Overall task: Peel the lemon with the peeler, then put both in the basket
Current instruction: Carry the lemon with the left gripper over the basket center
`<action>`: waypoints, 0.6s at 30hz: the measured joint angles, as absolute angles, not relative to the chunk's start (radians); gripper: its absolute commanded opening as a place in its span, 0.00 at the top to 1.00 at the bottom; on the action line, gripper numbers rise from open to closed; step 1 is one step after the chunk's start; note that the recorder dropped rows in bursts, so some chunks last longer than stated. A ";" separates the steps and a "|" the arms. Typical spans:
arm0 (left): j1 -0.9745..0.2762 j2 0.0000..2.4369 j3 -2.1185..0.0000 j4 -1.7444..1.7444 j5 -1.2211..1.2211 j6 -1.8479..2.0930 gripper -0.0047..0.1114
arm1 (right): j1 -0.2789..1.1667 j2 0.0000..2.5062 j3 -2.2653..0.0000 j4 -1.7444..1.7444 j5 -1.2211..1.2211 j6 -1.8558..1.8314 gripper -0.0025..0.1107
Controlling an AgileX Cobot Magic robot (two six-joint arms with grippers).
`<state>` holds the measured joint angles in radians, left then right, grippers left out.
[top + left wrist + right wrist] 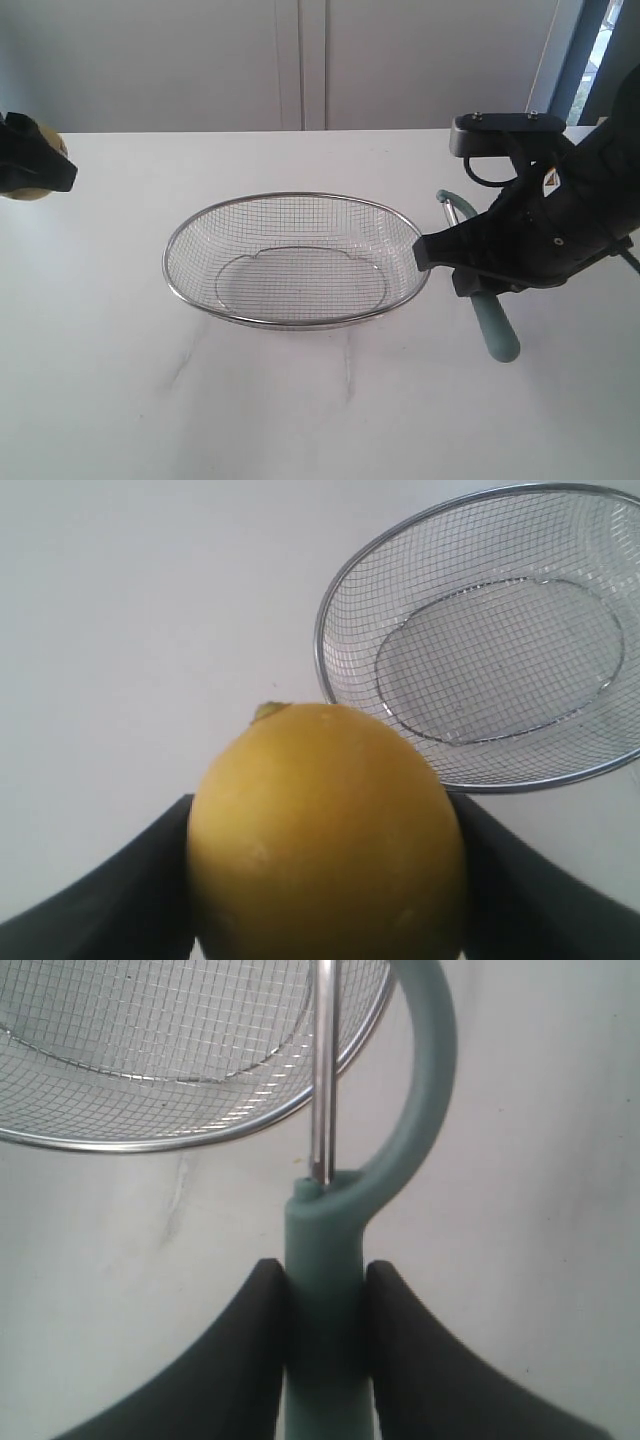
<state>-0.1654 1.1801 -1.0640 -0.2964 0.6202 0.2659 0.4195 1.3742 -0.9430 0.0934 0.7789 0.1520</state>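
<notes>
The yellow lemon [325, 830] fills the left wrist view, clamped between both black fingers of my left gripper [325, 880], which is shut on it; its sticker is hidden. In the exterior view the lemon [30, 190] peeks out at the far left edge behind the left gripper [35, 165]. My right gripper [327, 1280] is shut on the teal handle of the peeler [330, 1260], its curved head and metal blade pointing at the basket [150, 1140]. The peeler [492, 325] sits just right of the wire basket [175, 245], which holds nothing.
A white tabletop [300, 410] carries the basket at its centre. A pale wall with a vertical seam stands behind the table, and a window frame [580, 60] shows at the back right.
</notes>
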 measured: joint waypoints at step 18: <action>-0.165 1.040 -0.906 -0.473 0.601 0.423 0.96 | 0.420 1.374 -0.943 0.093 0.779 0.146 0.98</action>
<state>-0.1654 1.0401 -0.9061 -0.4733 0.6011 0.4232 0.4195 1.3742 -0.9430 0.0934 0.7789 0.1462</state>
